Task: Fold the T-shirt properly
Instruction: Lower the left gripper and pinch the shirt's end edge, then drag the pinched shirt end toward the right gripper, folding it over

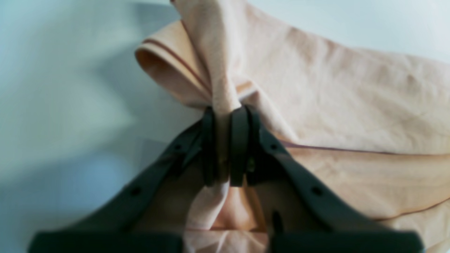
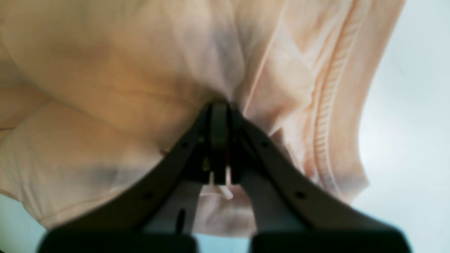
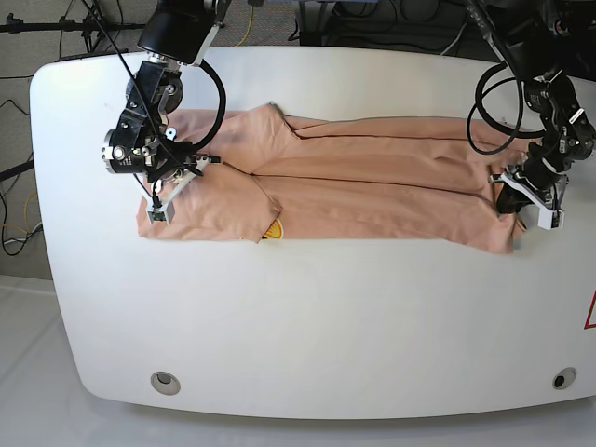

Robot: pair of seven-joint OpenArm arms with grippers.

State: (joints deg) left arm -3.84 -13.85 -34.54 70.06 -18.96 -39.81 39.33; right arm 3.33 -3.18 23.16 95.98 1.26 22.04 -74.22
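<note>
So there's one T-shirt (image 3: 372,182) lying stretched lengthwise across the white bench (image 3: 307,317), already narrowed into a long band, with its little yellow mark (image 3: 273,229) on the near edge. Two arms, one at each end. The left end effector (image 1: 225,147) is clamped on a bunched corner of cloth at the right end. The right end effector (image 2: 219,140) is pinched together on fabric at the left end. My guess: both ends are held so the band stays taut and even for the next fold.

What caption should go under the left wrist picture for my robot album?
Left claw pinching a bunched fold of the peach T-shirt above the pale table.
</note>
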